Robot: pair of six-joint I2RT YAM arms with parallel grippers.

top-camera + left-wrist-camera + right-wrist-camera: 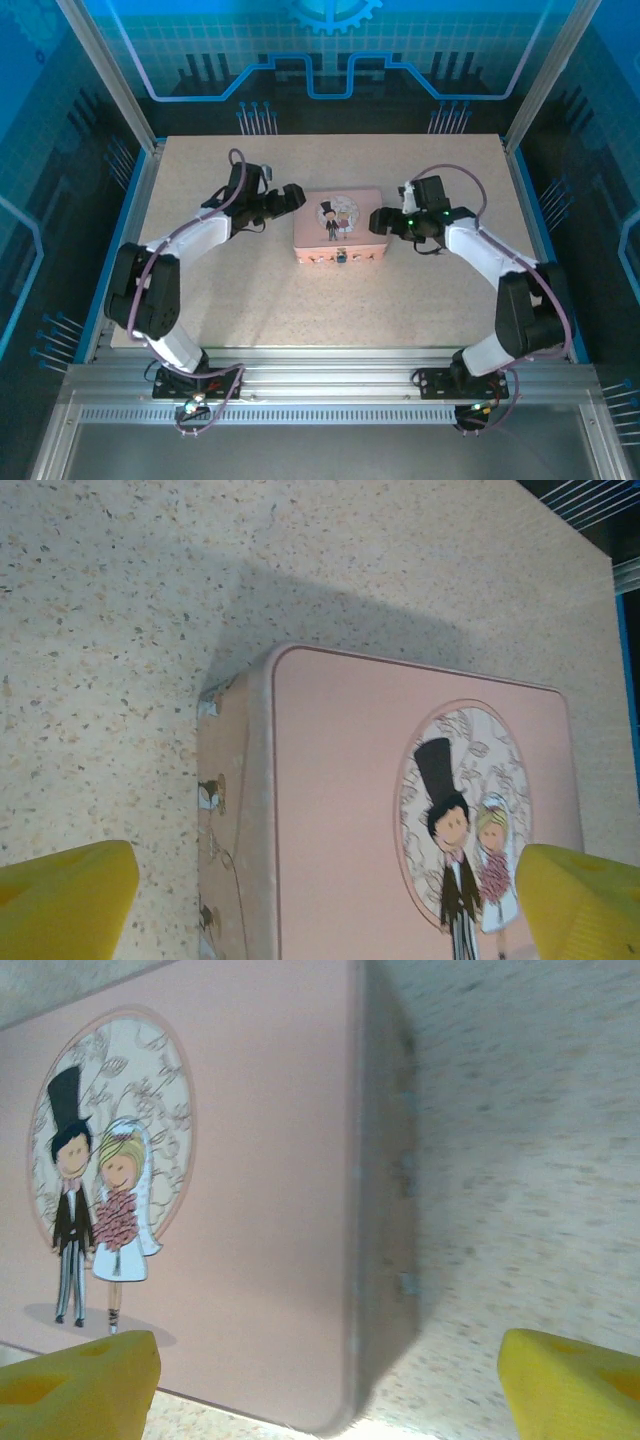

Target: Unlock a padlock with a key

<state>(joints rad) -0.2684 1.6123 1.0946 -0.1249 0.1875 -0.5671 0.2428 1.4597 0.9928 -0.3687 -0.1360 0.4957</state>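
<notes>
we flank the pink box [338, 222] from both ends
our left gripper [296, 195] and right gripper [378, 220] stand wide open and empty, likely poised to steady it; the tiny padlock [341, 257] sits on its near side, between us.

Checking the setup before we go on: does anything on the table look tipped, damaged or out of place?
Nothing stands out. The pink box lies flat on the table with its lid on, and the padlock sits at its near side.
</notes>
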